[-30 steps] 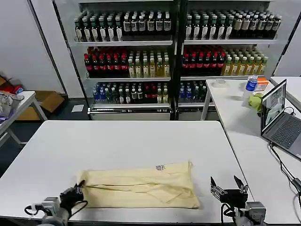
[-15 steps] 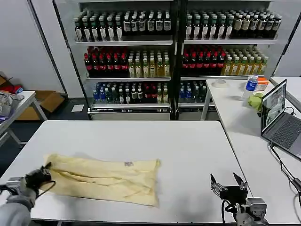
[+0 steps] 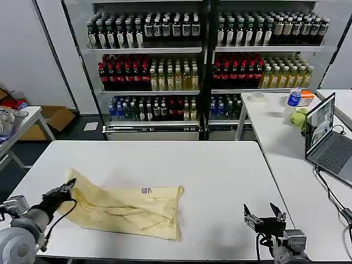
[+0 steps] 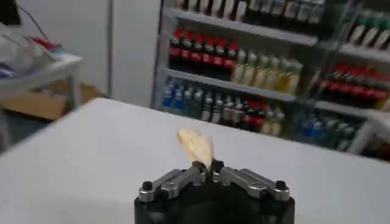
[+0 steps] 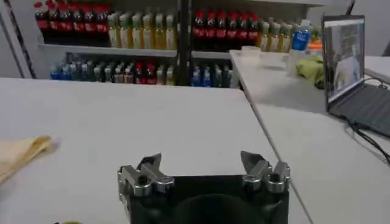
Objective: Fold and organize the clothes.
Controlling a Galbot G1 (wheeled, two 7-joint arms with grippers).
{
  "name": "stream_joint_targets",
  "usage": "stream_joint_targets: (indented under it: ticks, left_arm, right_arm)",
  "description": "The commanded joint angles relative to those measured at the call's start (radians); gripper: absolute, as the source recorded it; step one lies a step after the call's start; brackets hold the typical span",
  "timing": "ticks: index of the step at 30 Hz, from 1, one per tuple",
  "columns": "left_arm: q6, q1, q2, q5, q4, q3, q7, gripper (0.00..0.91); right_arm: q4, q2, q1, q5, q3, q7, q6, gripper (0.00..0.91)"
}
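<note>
In the head view, the pale yellow T-shirt (image 3: pixel 129 210) is seen lying crumpled and partly folded on the white table (image 3: pixel 209 176), toward the table's left front part, with a small dark label mark facing up near its far edge. The left gripper (image 3: pixel 65 190) is held at the shirt's left corner, and that corner is pinched between its fingers and lifted well off the table. The right gripper (image 3: pixel 263 215) is held low over the table's front right edge, well apart from the shirt, with its fingers spread and nothing between them.

In the left wrist view, the left gripper (image 4: pixel 207 168) is seen with its fingertips pressed together on a small tuft of pale yellow fabric (image 4: pixel 196 146), which stands up just beyond the fingertips.

In the right wrist view, the right gripper (image 5: pixel 203 165) is seen with its fingers spread wide. A part of the shirt (image 5: pixel 21 154) is seen lying on the table, well off to one side of the fingers.
</note>
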Motion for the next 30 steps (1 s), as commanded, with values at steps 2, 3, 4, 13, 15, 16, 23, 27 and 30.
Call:
stream_joint_targets:
  ticks: [2, 3, 4, 13, 15, 16, 23, 27, 30]
  left_arm:
    - [0.026, -0.082, -0.084, -0.291, -0.095, 0.140, -0.025, 0.010]
    - [0.026, -0.086, -0.092, -0.291, -0.096, 0.157, -0.027, 0.010]
    - [0.026, -0.090, -0.097, -0.289, -0.097, 0.185, -0.029, 0.010]
    - [0.020, -0.141, -0.202, -0.194, -0.070, 0.375, -0.054, 0.010]
    - [0.020, -0.143, -0.216, -0.169, -0.064, 0.416, -0.056, 0.010]
    - [0.021, -0.143, -0.218, -0.154, -0.061, 0.434, -0.056, 0.010]
    - [0.025, -0.150, -0.215, -0.077, -0.035, 0.525, -0.069, 0.010]
    - [0.025, -0.170, -0.222, -0.056, -0.012, 0.553, -0.076, 0.010]
    - [0.026, -0.185, -0.228, -0.044, -0.001, 0.567, -0.077, 0.403]
  right_arm:
    - [-0.025, -0.005, 0.015, 0.003, -0.009, 0.001, -0.001, 0.907]
    - [-0.029, -0.008, 0.019, 0.003, -0.012, 0.001, -0.002, 0.907]
    - [-0.032, -0.009, 0.022, 0.004, -0.015, 0.001, -0.002, 0.907]
    - [-0.055, -0.016, 0.055, 0.015, -0.033, 0.005, -0.009, 0.907]
    - [-0.059, -0.016, 0.060, 0.017, -0.034, 0.005, -0.009, 0.907]
    - [-0.061, -0.016, 0.061, 0.018, -0.034, 0.005, -0.009, 0.907]
    - [-0.071, -0.014, 0.069, 0.020, -0.037, 0.004, -0.008, 0.907]
    - [-0.074, -0.014, 0.078, 0.022, -0.039, 0.005, -0.009, 0.907]
    - [-0.075, -0.014, 0.080, 0.023, -0.040, 0.005, -0.009, 0.907]
